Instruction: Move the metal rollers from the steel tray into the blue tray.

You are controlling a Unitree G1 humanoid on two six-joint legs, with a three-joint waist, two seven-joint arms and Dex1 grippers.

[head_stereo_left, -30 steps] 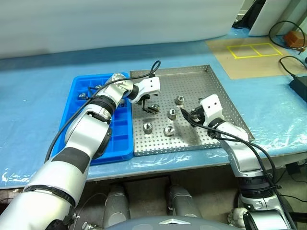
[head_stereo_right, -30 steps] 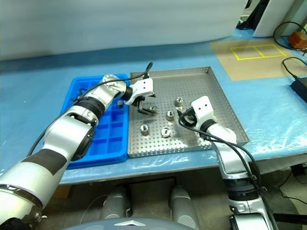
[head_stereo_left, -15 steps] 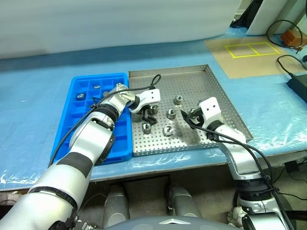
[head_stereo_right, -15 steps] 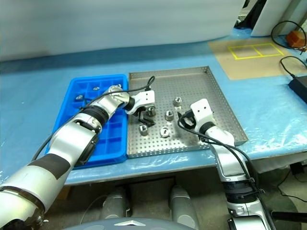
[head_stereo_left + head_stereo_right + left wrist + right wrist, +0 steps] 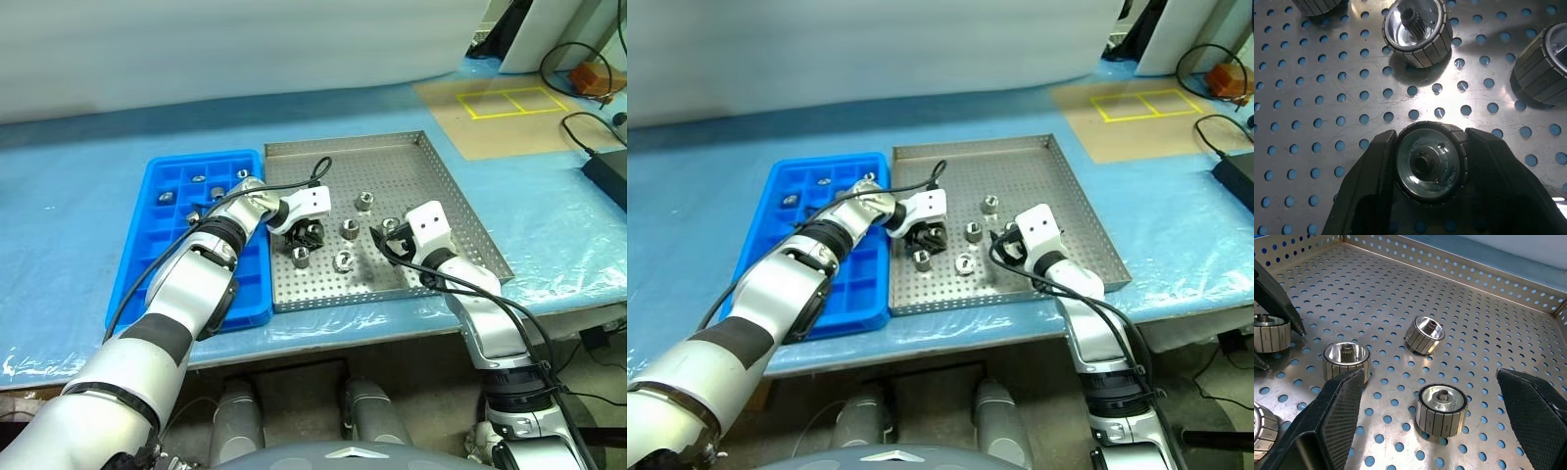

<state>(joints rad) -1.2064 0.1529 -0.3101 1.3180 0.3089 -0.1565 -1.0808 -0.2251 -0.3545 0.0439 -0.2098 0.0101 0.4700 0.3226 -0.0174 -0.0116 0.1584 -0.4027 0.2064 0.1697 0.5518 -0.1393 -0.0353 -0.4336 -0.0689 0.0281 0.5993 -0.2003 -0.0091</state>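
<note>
The left gripper (image 5: pixel 1430 169) is clamped on one metal roller (image 5: pixel 1428 164) that sits on the perforated floor of the steel tray (image 5: pixel 441 181), fingers flanking its ribbed sides, presumably for a lift. The right gripper (image 5: pixel 1435 426) hangs wide open and empty over a loose roller (image 5: pixel 1441 409), apparently ready. The blue tray (image 5: pixel 162 284), just beside, already holds several rollers.
</note>
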